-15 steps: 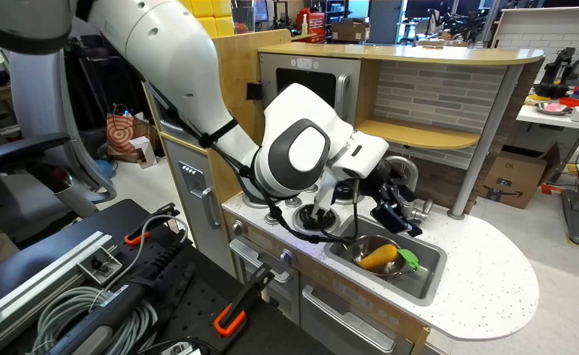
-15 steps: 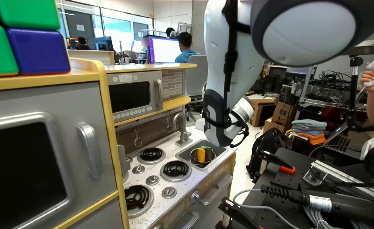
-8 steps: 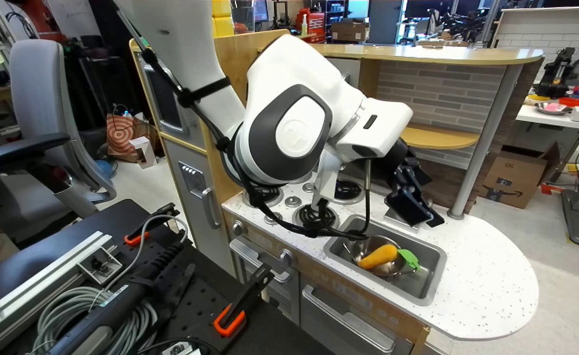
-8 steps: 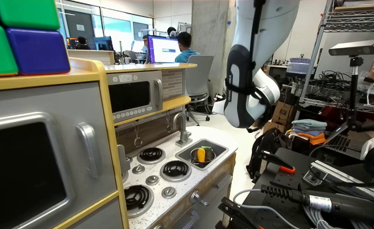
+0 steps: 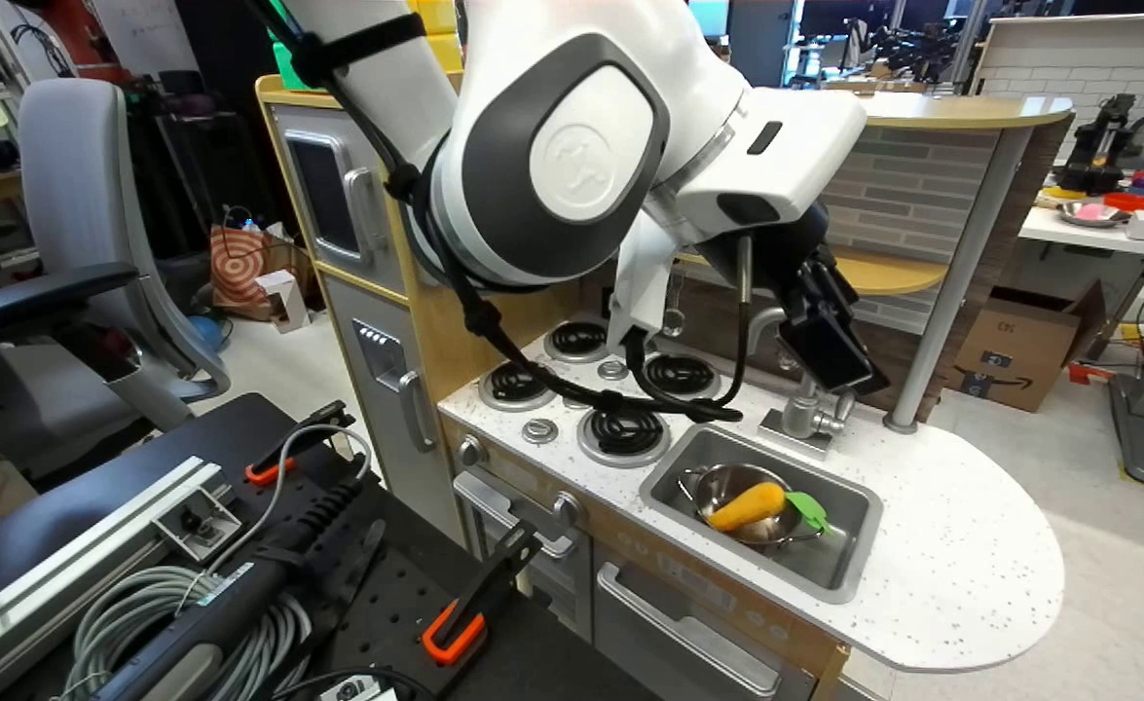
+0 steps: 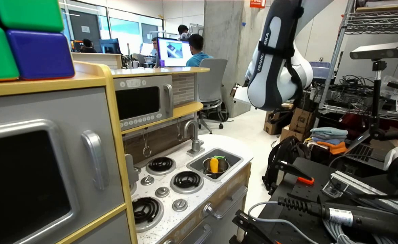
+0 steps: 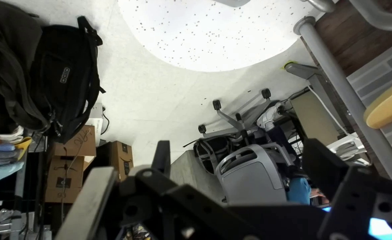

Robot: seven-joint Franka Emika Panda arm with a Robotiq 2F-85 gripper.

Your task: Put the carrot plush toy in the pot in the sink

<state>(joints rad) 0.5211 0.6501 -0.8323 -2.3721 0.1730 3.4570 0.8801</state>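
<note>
Carrot [image 5: 747, 506] lies in pot [image 5: 725, 479] in sink [image 5: 836, 563], green top [image 5: 809, 510] poking out. Pincer [image 7: 237, 148] up high, spread wide, holding nothing.

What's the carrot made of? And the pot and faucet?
The carrot looks like cloth, maybe soft plastic: its orange surface is mostly dull. The pot seems metal: it's silvery and shiny, with bright reflections. The faucet is smooth silver-grey, so metal or painted plastic.

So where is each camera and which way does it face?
Wrist view: on the wrist, facing a chair beyond the counter; open gripper shows.
An exterior view: across the black table, facing the sink; arm and gripper show.
An exterior view: by the tall cabinet, facing along the burners; arm shows.
Both exterior views share the carrot plush toy in the pot.
</note>
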